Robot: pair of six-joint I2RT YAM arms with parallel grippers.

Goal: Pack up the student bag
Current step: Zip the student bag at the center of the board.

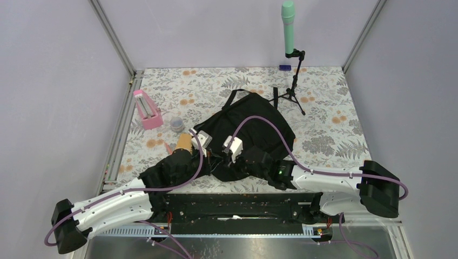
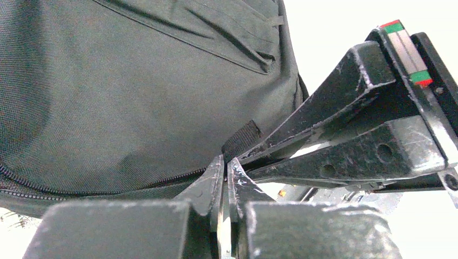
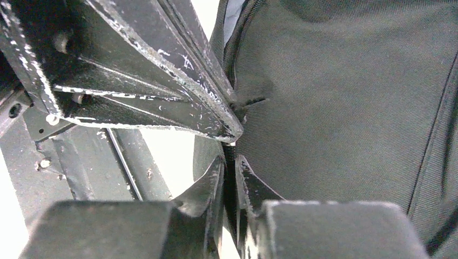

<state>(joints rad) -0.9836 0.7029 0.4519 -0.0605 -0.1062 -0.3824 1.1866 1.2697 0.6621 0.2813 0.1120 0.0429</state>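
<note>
The student bag [image 1: 259,124] lies black and crumpled in the middle of the floral table; its fabric fills the left wrist view [image 2: 124,91] and the right wrist view [image 3: 345,108]. Both grippers meet at its near edge. My left gripper [image 1: 209,155] [image 2: 226,161] is shut, its tips pressed against the zip seam beside a black webbing tab [image 2: 241,138]; I cannot tell if fabric is pinched. My right gripper [image 1: 229,159] [image 3: 230,159] is shut on a dark strip of the bag's edge, which runs between its fingers. Each wrist view shows the other gripper's black fingers [image 2: 335,129] [image 3: 162,91] close by.
A pink rack [image 1: 147,109] stands at the left, with a small grey jar [image 1: 177,124] and a tan object [image 1: 183,141] nearer the bag. A green microphone [image 1: 288,24] on a black tripod [image 1: 294,89] stands at the back. Metal rails border the table.
</note>
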